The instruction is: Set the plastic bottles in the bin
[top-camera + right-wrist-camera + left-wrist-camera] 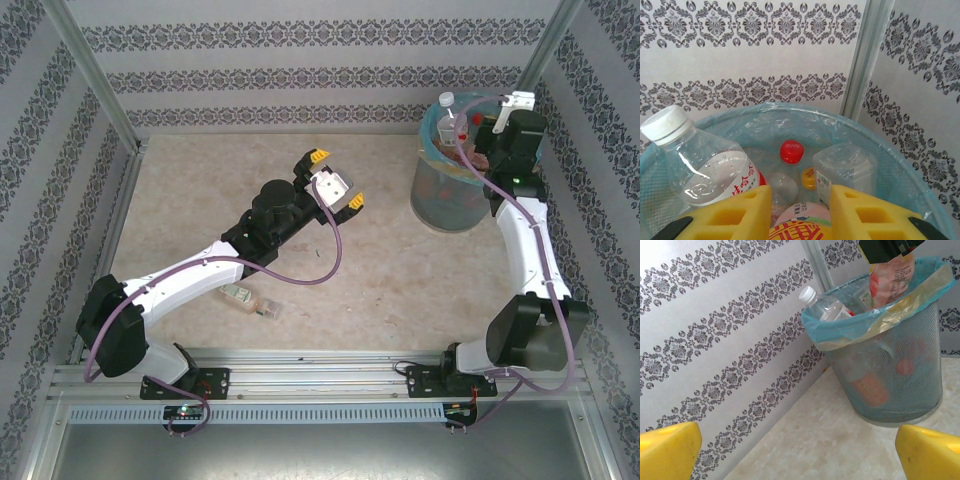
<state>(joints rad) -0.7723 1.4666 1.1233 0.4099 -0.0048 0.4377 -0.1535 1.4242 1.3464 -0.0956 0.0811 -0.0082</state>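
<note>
Wallpapered corner: right tool [800,195] holds pink packet over bin [900,390].

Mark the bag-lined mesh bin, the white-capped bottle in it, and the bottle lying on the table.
round mesh bin with light-blue bag [920,390]: left wrist, mesh wall.
white-capped clear plastic bottle [707,167]: right wrist, body.
small plastic bottle on the table [250,298]: top external, body.

Left arm [190,275] and right arm [522,235]: white shells, black joints, purple cables [335,262], yellow fingers [747,200].

Lab cell; wallpapered panels [320,60], aluminium rails [300,385]
</note>
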